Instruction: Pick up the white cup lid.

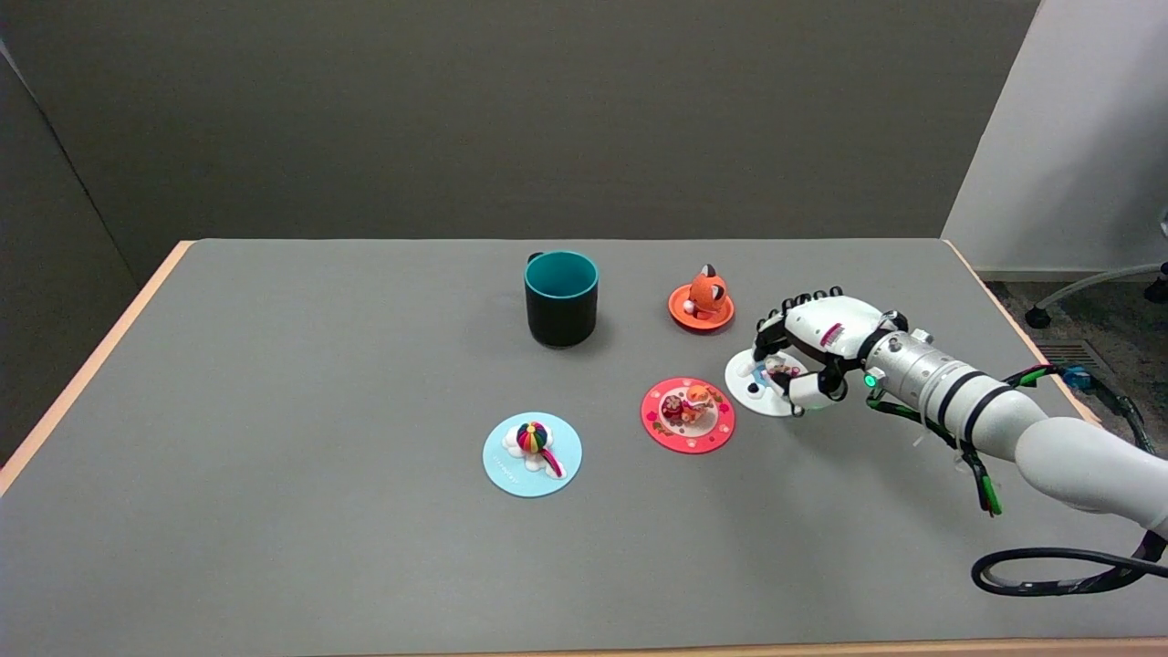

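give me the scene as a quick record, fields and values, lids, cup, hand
target: white cup lid, flat on the table, partly covered by the hand
right hand: over the white lid, fingers curled around its figure; firm grip cannot be told
red cup lid: just left of the white lid
orange cup lid: behind them, fox-like figure on top
blue cup lid: front centre, alone
cup: black, teal inside, upright, uncovered

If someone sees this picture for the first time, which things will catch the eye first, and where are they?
The white robot right hand reaches in from the right and hangs over the white cup lid; whether it grips it is unclear. Three bright lids stand out on the grey table: orange behind, red in the middle, blue nearer. A black mug with teal inside stands at the centre back.
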`<act>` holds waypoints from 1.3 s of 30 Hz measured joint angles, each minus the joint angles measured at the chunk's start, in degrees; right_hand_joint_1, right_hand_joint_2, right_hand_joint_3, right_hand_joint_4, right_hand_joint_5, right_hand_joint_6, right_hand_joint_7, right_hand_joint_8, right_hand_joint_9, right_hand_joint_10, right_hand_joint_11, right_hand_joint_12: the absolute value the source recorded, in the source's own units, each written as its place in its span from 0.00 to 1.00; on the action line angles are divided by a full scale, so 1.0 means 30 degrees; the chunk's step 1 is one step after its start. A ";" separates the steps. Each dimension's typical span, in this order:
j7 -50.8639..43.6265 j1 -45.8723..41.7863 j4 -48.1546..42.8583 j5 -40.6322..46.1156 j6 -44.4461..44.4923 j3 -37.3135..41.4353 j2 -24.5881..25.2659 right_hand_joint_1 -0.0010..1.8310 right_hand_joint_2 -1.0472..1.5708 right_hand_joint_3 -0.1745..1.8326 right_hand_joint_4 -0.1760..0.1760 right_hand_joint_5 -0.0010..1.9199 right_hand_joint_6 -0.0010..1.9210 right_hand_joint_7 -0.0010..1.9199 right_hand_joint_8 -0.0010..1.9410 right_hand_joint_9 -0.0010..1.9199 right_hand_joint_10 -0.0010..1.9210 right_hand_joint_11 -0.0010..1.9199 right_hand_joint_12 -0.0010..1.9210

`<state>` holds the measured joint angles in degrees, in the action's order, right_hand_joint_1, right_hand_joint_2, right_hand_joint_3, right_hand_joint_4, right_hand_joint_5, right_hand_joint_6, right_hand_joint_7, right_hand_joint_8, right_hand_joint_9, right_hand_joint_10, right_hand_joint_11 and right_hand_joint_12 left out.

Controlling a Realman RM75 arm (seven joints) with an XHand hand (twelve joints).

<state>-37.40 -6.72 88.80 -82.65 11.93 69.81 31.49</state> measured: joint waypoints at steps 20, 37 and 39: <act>0.0041 0.0022 -0.0209 0.0026 0.0011 -0.0021 0.0021 0.60 0.88 0.15 0.47 0.35 0.73 0.29 0.87 0.29 0.42 0.20 0.50; 0.0010 0.0052 0.0909 -0.0043 -0.0406 0.0958 0.0025 0.61 0.87 0.15 0.52 0.37 0.71 0.33 0.82 0.31 0.47 0.22 0.55; 0.0012 0.0058 0.1117 -0.0049 -0.0542 0.1110 0.0025 0.61 0.87 0.16 0.54 0.37 0.71 0.33 0.81 0.31 0.47 0.23 0.55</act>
<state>-37.37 -6.54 92.15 -82.80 10.31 73.14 31.56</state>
